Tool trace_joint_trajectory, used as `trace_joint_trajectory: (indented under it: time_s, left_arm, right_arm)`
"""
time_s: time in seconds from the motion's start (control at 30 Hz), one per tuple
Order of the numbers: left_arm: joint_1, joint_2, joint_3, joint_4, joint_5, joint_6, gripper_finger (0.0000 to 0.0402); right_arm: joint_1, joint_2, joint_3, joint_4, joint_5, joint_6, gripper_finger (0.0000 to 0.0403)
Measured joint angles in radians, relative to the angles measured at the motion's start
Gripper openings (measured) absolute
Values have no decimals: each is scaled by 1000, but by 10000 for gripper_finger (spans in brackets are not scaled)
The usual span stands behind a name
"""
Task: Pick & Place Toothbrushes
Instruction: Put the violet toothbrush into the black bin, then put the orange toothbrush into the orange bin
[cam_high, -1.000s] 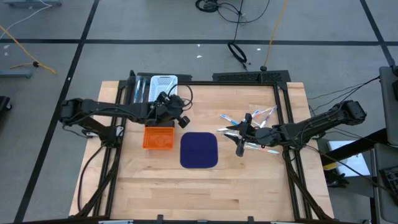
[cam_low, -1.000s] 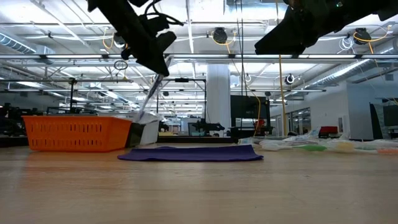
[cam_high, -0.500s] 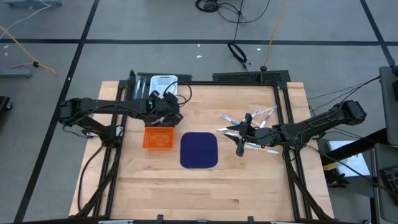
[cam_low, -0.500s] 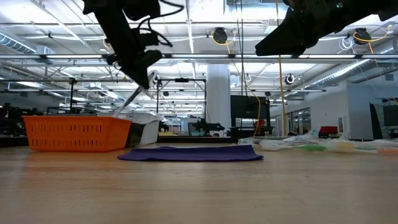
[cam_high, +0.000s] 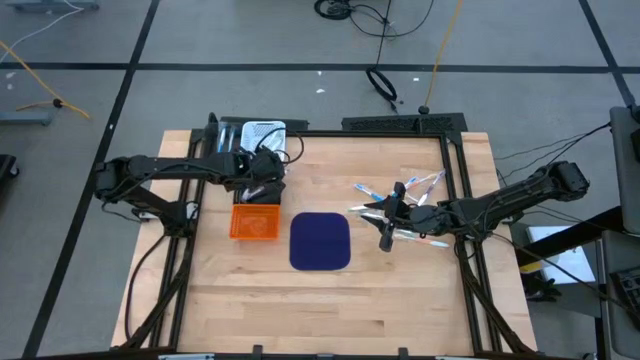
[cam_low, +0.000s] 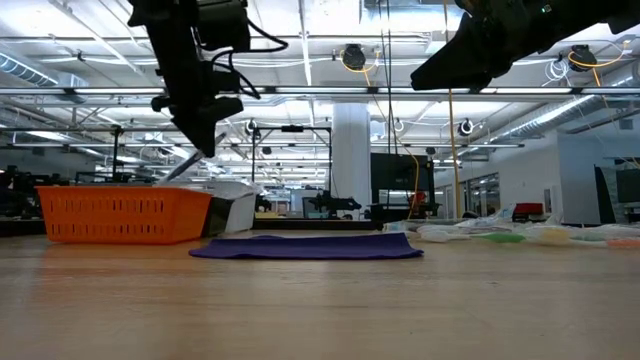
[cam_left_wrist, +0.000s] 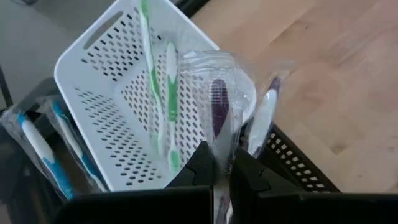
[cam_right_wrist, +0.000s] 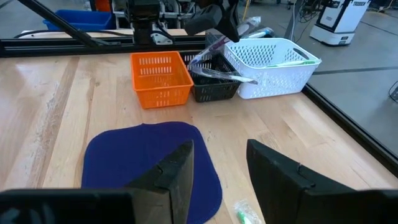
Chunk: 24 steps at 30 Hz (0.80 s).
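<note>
My left gripper (cam_high: 264, 176) hovers over the baskets at the table's far left, shut on a purple toothbrush (cam_left_wrist: 219, 109) in a clear wrapper. In the low view the toothbrush (cam_low: 182, 166) slants down from the gripper (cam_low: 205, 132) behind the orange basket (cam_low: 125, 215). A white basket (cam_left_wrist: 124, 81) below holds two green toothbrushes (cam_left_wrist: 163, 106). My right gripper (cam_high: 389, 215) is open above the loose pile of toothbrushes (cam_high: 425, 185) lying on the table's right side, and touches nothing. My left gripper pinches the wrapped purple toothbrush between its two fingers, on the handle below the bristle head (cam_left_wrist: 217, 144). The fingers come from above and the toothbrush is lifted clear. It hangs slanted below them, its lower end (cam_low: 170, 175) toward the table's left.
An orange basket (cam_high: 255, 222), a black basket (cam_right_wrist: 214, 84) and the white basket (cam_high: 263, 131) stand in a row at the far left. Wrapped blue toothbrushes (cam_left_wrist: 37, 140) lie beside the white basket. A dark blue mat (cam_high: 320, 241) lies mid-table; bare wood lies nearer.
My left gripper has carried the purple toothbrush toward the table's left edge, from beside the baskets to over them. It has turned as it went, and the hanging toothbrush now slants flatter. My right gripper has kept still.
</note>
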<state>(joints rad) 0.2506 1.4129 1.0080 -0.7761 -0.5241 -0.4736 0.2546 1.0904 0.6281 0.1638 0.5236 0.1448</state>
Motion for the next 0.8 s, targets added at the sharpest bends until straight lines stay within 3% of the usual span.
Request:
trace_joint_trajectory:
  time_s: [0.37, 0.8]
  left_arm:
    - [20, 56, 0, -18, 36, -4, 10]
    - [20, 63, 0, -14, 52, -2, 131]
  right_arm:
    - [0, 0, 0, -12, 0, 0, 139]
    - [0, 0, 0, -13, 0, 0, 139]
